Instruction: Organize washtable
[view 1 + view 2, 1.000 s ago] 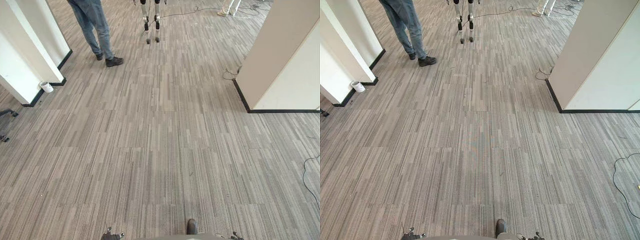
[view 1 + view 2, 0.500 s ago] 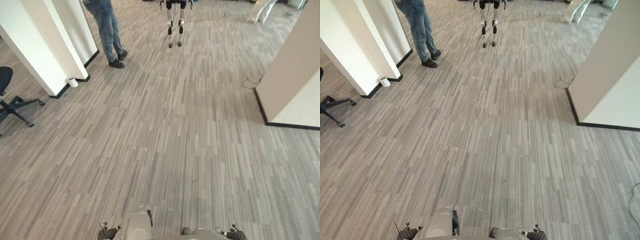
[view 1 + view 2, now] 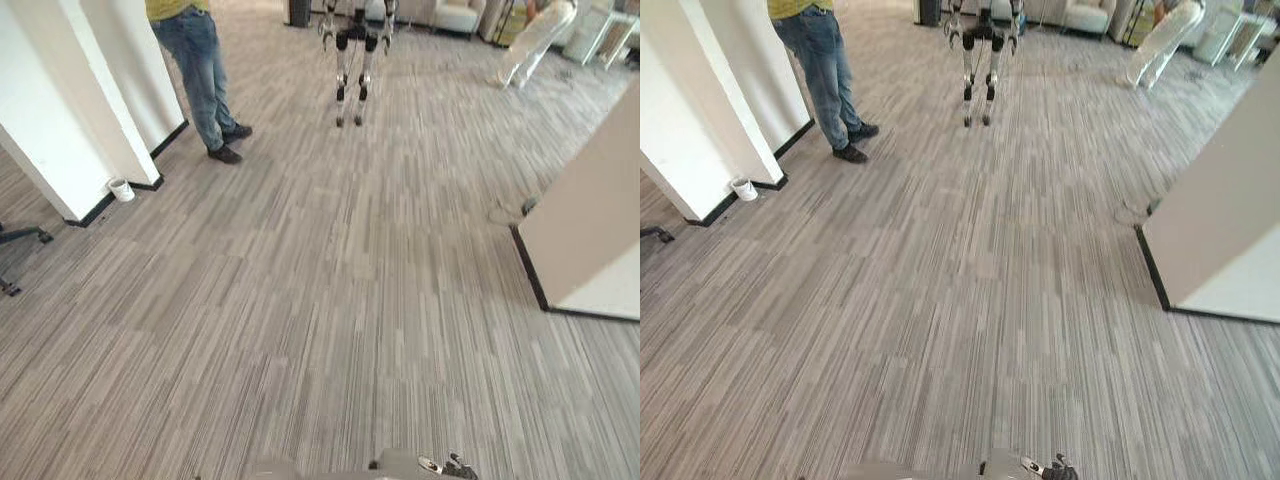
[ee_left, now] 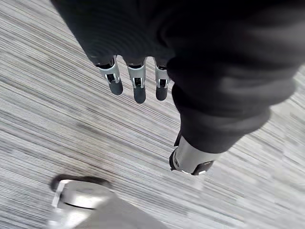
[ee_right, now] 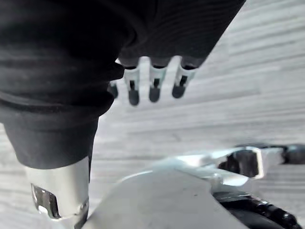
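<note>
My left hand [image 4: 139,90] hangs above grey striped carpet [image 4: 57,119], its fingers straight and relaxed with nothing between them and the thumb [image 4: 190,161]. In the right wrist view my right hand [image 5: 155,88] hangs the same way over the carpet, fingers straight and holding nothing.
Grey striped carpet [image 3: 330,300] stretches ahead. A person in jeans [image 3: 205,85] stands at the far left beside a white pillar [image 3: 60,130], which has a small white cup [image 3: 121,189] at its base. Another robot's legs [image 3: 352,70] stand at the back. A white partition [image 3: 590,240] rises on the right.
The whole view has shifted as the camera moved: the far room now shows more, and the chair at the left has slid almost out of the picture.
</note>
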